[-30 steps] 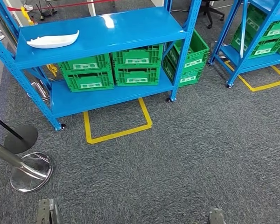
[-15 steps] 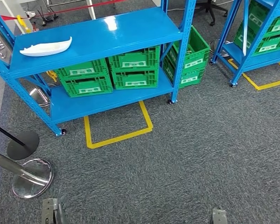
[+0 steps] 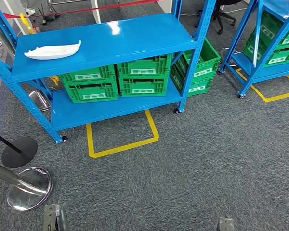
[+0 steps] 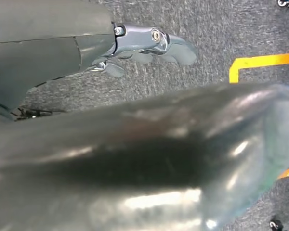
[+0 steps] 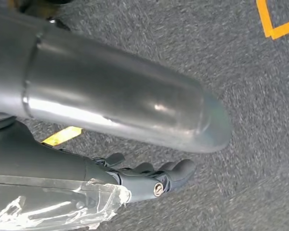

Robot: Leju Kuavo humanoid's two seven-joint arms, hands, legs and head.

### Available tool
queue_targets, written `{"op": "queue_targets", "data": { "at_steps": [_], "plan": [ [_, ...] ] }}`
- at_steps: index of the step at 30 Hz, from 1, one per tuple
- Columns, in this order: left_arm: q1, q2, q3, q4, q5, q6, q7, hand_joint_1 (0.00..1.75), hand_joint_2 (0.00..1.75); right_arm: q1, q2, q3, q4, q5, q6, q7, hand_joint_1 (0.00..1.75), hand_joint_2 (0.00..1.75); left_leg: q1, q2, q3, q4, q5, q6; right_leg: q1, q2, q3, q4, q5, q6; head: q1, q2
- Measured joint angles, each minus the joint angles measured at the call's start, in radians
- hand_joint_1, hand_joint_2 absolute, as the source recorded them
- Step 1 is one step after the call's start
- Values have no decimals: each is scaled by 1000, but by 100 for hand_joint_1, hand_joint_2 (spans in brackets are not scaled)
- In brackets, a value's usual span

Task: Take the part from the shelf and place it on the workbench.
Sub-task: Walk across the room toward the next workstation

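A white part lies at ten o'clock on the blue shelf; the left robot hand and right robot hand hang released, fingers extended, above grey carpet.

The part — a long, flat white piece with pointed ends — lies lengthwise on the top board of the blue shelf, near its left end.

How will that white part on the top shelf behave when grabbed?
The white part is long, thin and tapered, so probably light and fairly stiff like moulded plastic. It looks smooth and lies on a glossy blue shelf, so it may slide if nudged. Gripped near one end, it could tilt.
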Motion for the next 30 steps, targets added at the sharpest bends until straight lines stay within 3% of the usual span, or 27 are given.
{"op": "queue_targets", "data": {
  "at_steps": [1, 2, 3, 5, 7, 10, 12, 13, 15, 16, 17, 18, 19, 21, 22, 23, 27, 28, 30],
  "plan": [
    [1, -1, 0, 0, 0, 0, 0, 0, 0, 2, 0, 0, 0, 0, 0, 0, 0, 0, 0, -1, 6, 0, -6, 1, 0, 0, -37, 50, -7, 2, 0, 0],
    [3, -1, 0, 0, 0, 0, 0, 0, 0, 3, -1, 0, 0, 0, 0, 0, 0, 0, 0, -1, 14, 0, -13, 0, 0, 0, -58, 66, 7, 3, 1, 0],
    [4, -2, 0, 0, 0, 0, 0, 0, 0, 4, -2, 0, 0, 0, 0, 0, 0, 0, 0, -2, 25, 0, -21, -1, -1, 0, -60, 41, 42, 4, 1, 0],
    [5, -3, 0, 0, 0, 0, 0, 0, 0, 4, -5, 0, 0, 0, 0, 0, 0, 0, 1, -4, 48, 0, -38, -8, -3, -1, -19, -86, 137, 4, 2, 0],
    [4, -3, 0, 0, 0, 0, 0, 0, 0, 2, -6, 0, 0, 0, -1, 0, 0, 0, -4, -5, 59, 3, -53, -19, -4, -1, 21, -182, 179, -3, 5, 0],
    [3, -3, 0, -2, 0, 1, 1, 0, 0, 2, -6, 0, 1, 0, -1, 1, 0, 0, -6, -5, 64, -2, -61, -31, -2, 1, 31, -198, 171, -25, 0, 0],
    [0, -3, 0, -4, 0, 3, 1, 0, 0, 0, -6, -1, 0, -1, -2, 0, 0, 0, -4, -3, 56, 24, -78, -40, -4, 1, 38, -201, 165, -39, -4, 0],
    [-1, -3, 0, -5, 0, 4, 1, 0, 0, -1, -7, -1, 0, -1, -2, 0, 0, 0, -4, -2, 33, 67, -98, -45, -6, 1, 43, -202, 162, -45, -5, 0],
    [-1, -3, 0, -5, 0, 5, 2, 0, 0, -3, -7, 0, 0, -1, -2, 0, 0, 0, -3, -2, -50, 208, -148, -53, -5, 0, 50, -202, 153, -53, -9, 0],
    [0, -3, 0, -5, 0, 6, 2, 0, 0, -2, -7, 0, 0, 0, -2, 0, 0, 0, -2, -2, -92, 270, -161, -54, -5, 0, 54, -202, 149, -54, -9, 0],
    [2, -3, 0, -5, 0, 7, 2, 0, 0, -2, -7, 0, 0, 0, -3, 0, 0, 0, -3, -2, -121, 301, -155, -54, -5, 1, 59, -202, 144, -55, -9, 0],
    [3, -3, 0, -5, 0, 7, 2, 0, 0, -1, -7, 0, 0, 0, -3, 0, 0, 0, -3, -2, -129, 292, -127, -51, -4, 2, 66, -202, 140, -54, -9, 0],
    [4, -3, 0, -5, 0, 8, 2, 0, 0, -1, -7, -1, 0, 0, -4, 0, 0, 0, -3, -2, -118, 247, -82, -47, -4, 3, 75, -203, 134, -53, -9, 0],
    [3, -3, 0, -5, 0, 9, 2, 0, 0, -2, -7, 0, 0, 0, -4, 0, 0, 0, -8, 0, -68, 113, 0, -33, -2, 5, 89, -203, 121, -48, -9, 0],
    [1, -3, 0, -5, 0, 9, 2, 0, 0, -3, -7, 0, 0, 0, -4, 0, 0, 0, -10, 1, -47, 60, 17, -29, 0, 5, 91, -204, 115, -44, -9, 0],
    [0, -3, 0, -5, 0, 9, 2, 0, 0, -3, -7, 0, 0, 0, -4, 0, 0, 0, -13, 1, -34, 30, 19, -25, 0, 5, 91, -206, 110, -38, -8, 0],
    [3, -3, 0, -6, 0, 9, 3, 0, 0, -6, -7, 1, 0, 0, -6, 0, 0, 0, -9, -1, -13, 3, 5, -12, 0, 2, 97, -199, 93, -15, -3, 0],
    [3, -3, 0, -6, 0, 9, 3, 0, 0, -7, -7, 1, 0, -1, -7, 0, 0, 0, -7, -2, -4, -2, 3, -6, 1, 1, 81, -163, 75, -10, -1, 0],
    [3, -4, 0, -6, 0, 9, 4, 0, 0, -7, -7, 1, 0, -2, -7, 0, 0, 0, -5, -1, 9, -4, -6, 1, 0, 0, 11, -38, 23, -3, 3, 0]
  ]
}}
